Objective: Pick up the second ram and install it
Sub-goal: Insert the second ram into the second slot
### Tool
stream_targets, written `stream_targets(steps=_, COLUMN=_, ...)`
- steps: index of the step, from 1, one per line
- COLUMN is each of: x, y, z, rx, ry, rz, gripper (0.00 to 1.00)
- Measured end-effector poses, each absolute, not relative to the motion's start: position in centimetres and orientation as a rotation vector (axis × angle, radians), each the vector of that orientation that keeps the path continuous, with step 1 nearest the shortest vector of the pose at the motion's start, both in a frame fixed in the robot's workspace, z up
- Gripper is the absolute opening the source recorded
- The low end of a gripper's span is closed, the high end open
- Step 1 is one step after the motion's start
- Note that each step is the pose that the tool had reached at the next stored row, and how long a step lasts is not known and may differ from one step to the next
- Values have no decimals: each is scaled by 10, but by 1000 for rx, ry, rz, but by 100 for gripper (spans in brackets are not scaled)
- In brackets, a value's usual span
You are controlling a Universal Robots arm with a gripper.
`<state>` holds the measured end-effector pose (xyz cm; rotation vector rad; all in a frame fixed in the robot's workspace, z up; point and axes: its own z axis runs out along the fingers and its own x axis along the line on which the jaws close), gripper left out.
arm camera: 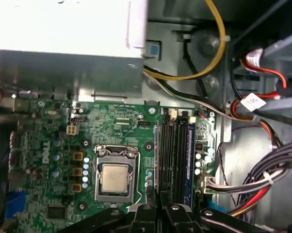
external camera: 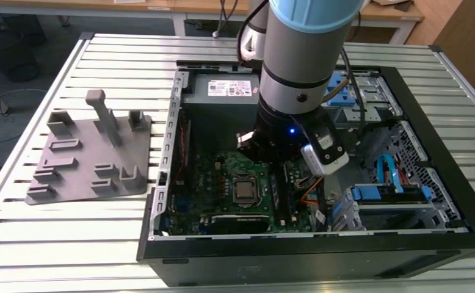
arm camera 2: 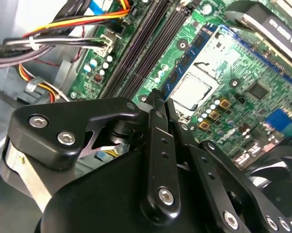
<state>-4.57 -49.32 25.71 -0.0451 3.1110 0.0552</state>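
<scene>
The claw (arm camera 2: 158, 99) is seen lowered inside the open computer case (external camera: 433, 79), directly above the green motherboard (arm camera: 121, 131) and beside the processor socket (arm camera: 114, 177), its fingers (arm camera 2: 155, 116) drawn almost together and the grip between them hidden. A dark-blue ram strip (arm camera: 190, 162) is seen seated upright in a slot (arm camera: 177, 160) next to the processor socket, on the side towards the cable bundle (arm camera: 262, 179); whether it is the second ram cannot be told.

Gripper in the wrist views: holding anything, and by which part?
Cannot tell: the black gripper hangs over the long black slots of the green motherboard, its grip hidden.
</scene>
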Motion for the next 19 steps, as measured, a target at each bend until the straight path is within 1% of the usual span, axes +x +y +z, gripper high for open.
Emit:
stream_targets(steps=10, x=-46, y=-493, z=256, rx=2, ry=3111, rz=54, gripper=14)
stream_targets(steps=19, x=-46, y=-493, z=249, rx=1, ry=3111, rz=54, gripper=14)
